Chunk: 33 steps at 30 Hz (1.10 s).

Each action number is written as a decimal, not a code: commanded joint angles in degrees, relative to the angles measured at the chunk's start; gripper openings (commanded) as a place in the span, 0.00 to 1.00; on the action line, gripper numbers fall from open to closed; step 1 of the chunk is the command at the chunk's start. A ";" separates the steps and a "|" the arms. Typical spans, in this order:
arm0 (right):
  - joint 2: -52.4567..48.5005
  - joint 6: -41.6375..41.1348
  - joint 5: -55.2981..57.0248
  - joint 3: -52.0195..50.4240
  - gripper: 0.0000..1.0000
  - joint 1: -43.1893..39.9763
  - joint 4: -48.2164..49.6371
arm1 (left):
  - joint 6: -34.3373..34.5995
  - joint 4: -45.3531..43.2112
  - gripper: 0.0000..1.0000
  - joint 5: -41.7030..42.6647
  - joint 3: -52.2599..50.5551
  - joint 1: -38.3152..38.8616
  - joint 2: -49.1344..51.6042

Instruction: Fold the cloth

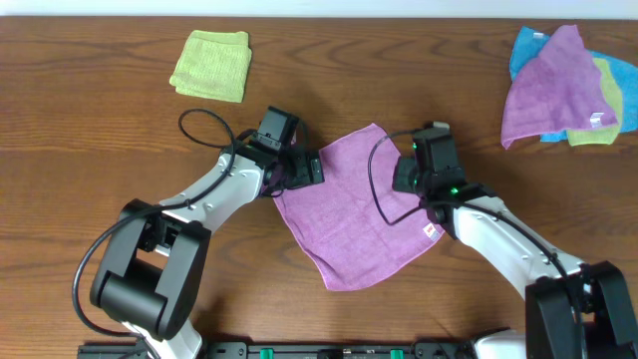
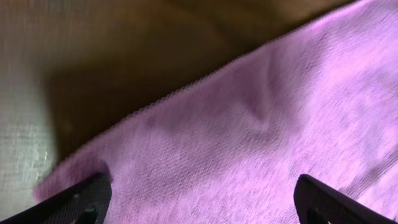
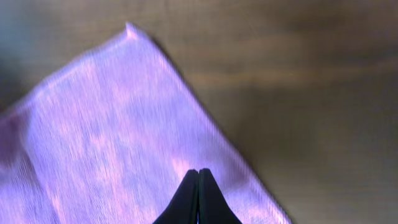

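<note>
The cloth [image 1: 354, 209] lies spread flat on the wooden table as a pinkish-purple diamond, with its small white tag [image 1: 431, 231] at the right corner. My left gripper [image 1: 305, 170] hovers low over the cloth's left corner. It is open, with both fingers wide apart over the fabric [image 2: 249, 143] and nothing between them [image 2: 199, 205]. My right gripper [image 1: 404, 166] is over the cloth's upper right edge. Its fingers [image 3: 199, 186] are pressed shut with no fabric visibly between them. The cloth's top corner [image 3: 129, 30] shows ahead of it.
A folded lime-green towel [image 1: 211, 65] sits at the back left. A pile of lavender, blue and green towels [image 1: 563, 85] lies at the back right. Cables loop beside each wrist. Bare wood surrounds the cloth.
</note>
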State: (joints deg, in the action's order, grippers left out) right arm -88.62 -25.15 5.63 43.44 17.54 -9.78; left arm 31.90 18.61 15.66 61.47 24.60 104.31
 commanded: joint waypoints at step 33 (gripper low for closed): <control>-0.22 -4.07 -0.94 -6.38 0.02 0.87 -18.62 | -3.67 -2.67 0.16 -14.97 6.16 -2.19 8.83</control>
State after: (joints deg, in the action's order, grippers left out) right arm -87.83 -26.15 4.12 39.70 17.98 -30.15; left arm 30.11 16.01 4.78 66.15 23.64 111.55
